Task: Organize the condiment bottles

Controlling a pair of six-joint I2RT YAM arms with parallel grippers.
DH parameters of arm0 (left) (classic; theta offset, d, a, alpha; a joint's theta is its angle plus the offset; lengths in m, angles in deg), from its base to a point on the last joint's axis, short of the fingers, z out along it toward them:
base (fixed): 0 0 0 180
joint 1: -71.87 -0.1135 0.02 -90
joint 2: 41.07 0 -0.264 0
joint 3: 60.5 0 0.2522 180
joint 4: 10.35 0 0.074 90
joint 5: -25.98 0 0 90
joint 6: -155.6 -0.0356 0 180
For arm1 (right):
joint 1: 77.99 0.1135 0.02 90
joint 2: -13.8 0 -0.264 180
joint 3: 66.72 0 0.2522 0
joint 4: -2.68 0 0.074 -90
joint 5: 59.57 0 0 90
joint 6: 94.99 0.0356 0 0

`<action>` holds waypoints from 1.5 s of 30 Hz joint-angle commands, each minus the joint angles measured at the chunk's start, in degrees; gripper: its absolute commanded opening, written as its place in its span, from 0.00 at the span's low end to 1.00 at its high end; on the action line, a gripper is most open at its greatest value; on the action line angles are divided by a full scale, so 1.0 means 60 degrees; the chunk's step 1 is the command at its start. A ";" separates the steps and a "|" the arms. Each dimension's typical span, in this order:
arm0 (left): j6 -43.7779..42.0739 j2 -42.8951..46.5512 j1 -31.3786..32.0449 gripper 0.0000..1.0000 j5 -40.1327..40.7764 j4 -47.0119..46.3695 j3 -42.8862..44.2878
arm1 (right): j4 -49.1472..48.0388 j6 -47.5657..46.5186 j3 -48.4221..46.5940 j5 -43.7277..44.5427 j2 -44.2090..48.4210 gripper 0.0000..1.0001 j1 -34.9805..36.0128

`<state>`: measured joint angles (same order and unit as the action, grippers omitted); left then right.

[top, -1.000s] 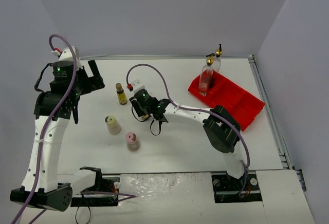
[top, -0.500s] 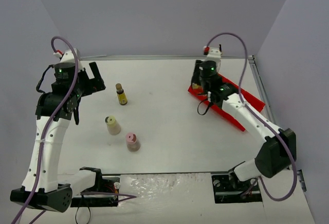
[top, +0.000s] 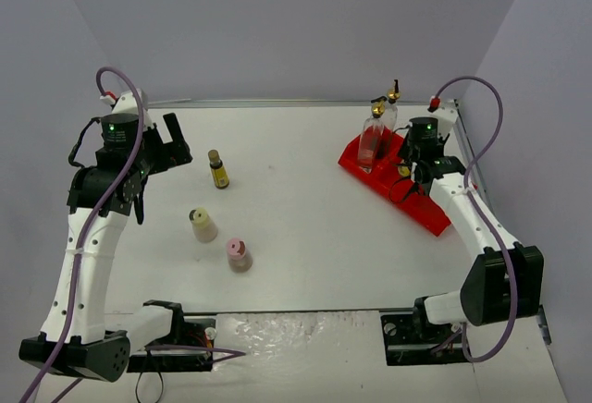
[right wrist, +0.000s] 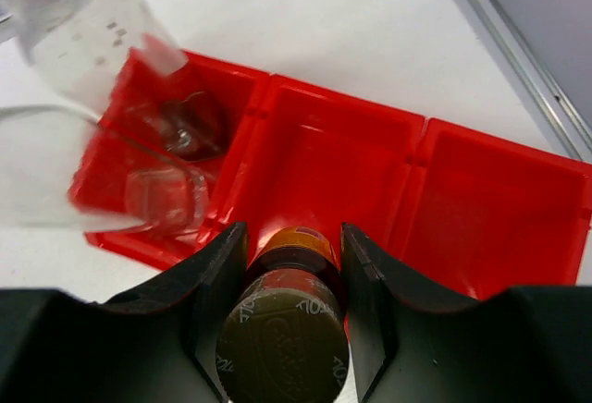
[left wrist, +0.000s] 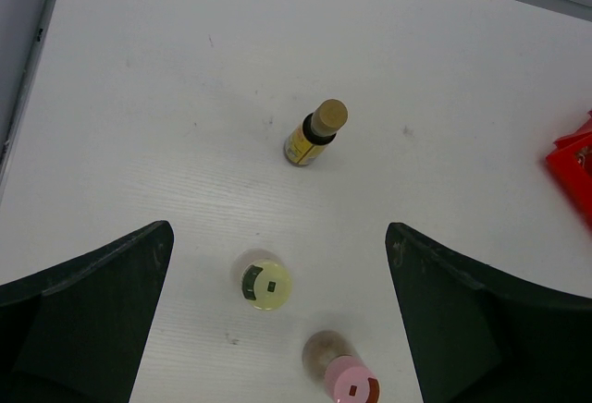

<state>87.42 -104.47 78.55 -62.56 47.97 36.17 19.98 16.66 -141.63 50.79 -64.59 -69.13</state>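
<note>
Over the white table (top: pixel 305 227), right pincer (right wrist: pixel 294 241) pinches an amber bottle (right wrist: pixel 294 260), cap lettering (right wrist: pixel 277 343) illegible; left pincer (left wrist: pixel 279 232) spread.

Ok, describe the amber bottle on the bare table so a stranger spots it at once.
On the left half of the white table three bottles stand in a loose triangle. The slim amber-yellow bottle is farthest back; its neighbours, a squat cream bottle and a squat pink bottle, are wider, paler.

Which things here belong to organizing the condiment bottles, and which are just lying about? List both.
Job: tall clear bottles in the tray; held amber bottle; loose amber bottle; cream bottle; pink bottle; red tray.
Not the job's own: table.
</note>
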 commanded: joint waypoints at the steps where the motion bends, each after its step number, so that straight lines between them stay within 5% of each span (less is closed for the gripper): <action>1: 0.0142 0.0085 -0.0073 0.97 -0.0105 -0.0645 0.0273 | -0.1300 0.0325 -0.0238 0.0181 -0.0098 0.00 -0.0583; 21: 0.0144 -0.0078 -0.0073 0.97 -0.0009 -0.0618 0.0440 | -0.4268 0.0597 -0.0282 -0.0686 -0.2552 0.00 -0.1782; 38: 0.0069 -0.0142 -0.0066 0.97 0.0078 -0.0426 0.0719 | -0.4567 0.0318 -0.0677 -0.0764 -0.3423 0.00 -0.1791; 41: 0.0069 -0.0127 -0.0073 0.97 0.0078 -0.0411 0.0727 | -0.4484 0.0288 -0.0677 -0.0736 -0.3416 0.11 -0.1781; 43: 0.0081 -0.0127 -0.0061 0.97 0.0067 -0.0423 0.0715 | -0.4400 0.0276 -0.0689 -0.0712 -0.3416 0.33 -0.1757; 45: 0.0093 -0.0107 -0.0073 0.97 0.0064 -0.0426 0.0708 | -0.4285 0.0253 -0.0761 -0.0678 -0.3440 0.43 -0.1744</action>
<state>87.55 -105.58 78.55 -62.53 47.65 37.19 -1.34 18.81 -142.41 44.93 -87.13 -79.88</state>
